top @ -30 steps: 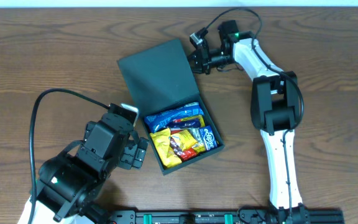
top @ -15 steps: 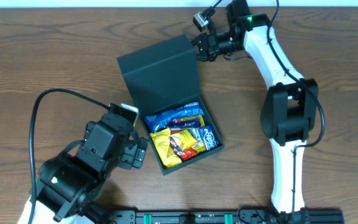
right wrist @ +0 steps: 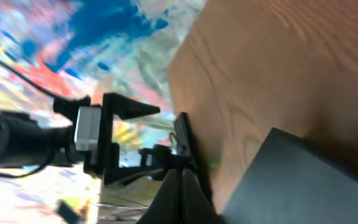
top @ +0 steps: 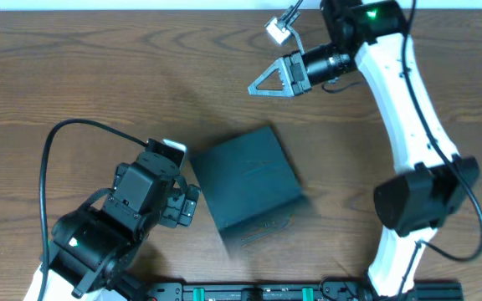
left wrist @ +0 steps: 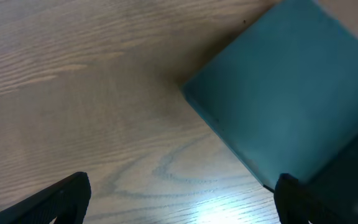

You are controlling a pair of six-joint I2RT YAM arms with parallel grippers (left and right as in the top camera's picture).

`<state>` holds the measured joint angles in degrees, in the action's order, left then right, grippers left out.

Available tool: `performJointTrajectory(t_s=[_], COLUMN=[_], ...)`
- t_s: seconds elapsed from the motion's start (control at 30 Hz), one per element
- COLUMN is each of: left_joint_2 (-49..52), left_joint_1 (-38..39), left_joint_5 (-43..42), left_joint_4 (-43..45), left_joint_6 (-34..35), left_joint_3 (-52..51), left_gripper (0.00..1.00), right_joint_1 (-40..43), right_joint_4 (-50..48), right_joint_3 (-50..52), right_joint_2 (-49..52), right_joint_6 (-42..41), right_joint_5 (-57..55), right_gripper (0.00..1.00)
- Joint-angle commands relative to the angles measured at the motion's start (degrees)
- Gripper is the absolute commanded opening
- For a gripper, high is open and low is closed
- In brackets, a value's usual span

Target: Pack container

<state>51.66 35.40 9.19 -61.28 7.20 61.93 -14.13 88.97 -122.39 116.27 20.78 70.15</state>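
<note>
Lid is now down: the container sits closed on the table, and the snack packets that showed a second ago are hidden. My right gripper, fingers pinched together on nothing, has lifted clear beyond the container's far edge. The left gripper waits just beside the container, spread wide (no contact). I judge the packing essentially done.

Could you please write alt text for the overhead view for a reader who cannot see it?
A dark teal container sits with its lid closed on a wooden table. The left gripper, open, is beside its left edge; the right gripper, shut and empty, hangs beyond its far side.
</note>
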Motion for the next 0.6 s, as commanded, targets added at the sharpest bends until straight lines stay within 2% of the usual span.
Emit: performJointTrajectory(t_s=[0.0, 0.17, 0.43, 0.57], left_joint_2=[0.07, 0.07, 0.07, 0.07], left_joint_1=[-0.17, -0.17, -0.17, -0.17], left_joint_5=[0.15, 0.15, 0.15, 0.15], left_joint_4=[-0.04, -0.04, -0.04, -0.04], left_joint_6=[-0.79, -0.79, -0.81, -0.81], left_joint_3=[0.09, 0.09, 0.09, 0.09], left_gripper=[0.95, 0.95, 0.95, 0.95], right_joint_1=[-0.28, -0.13, -5.27, -8.57], right_joint_4=[0.07, 0.35, 3.65, 2.95], right_joint_3=[-0.11, -0.11, -0.09, 0.24], right_joint_2=[-2.32, -2.91, -2.91, -2.91], right_joint_6=[2.23, 2.19, 0.68, 0.61], right_joint_5=[-4.57, -9.92, -35.41, -43.08], right_gripper=[0.02, 0.02, 0.01, 0.02])
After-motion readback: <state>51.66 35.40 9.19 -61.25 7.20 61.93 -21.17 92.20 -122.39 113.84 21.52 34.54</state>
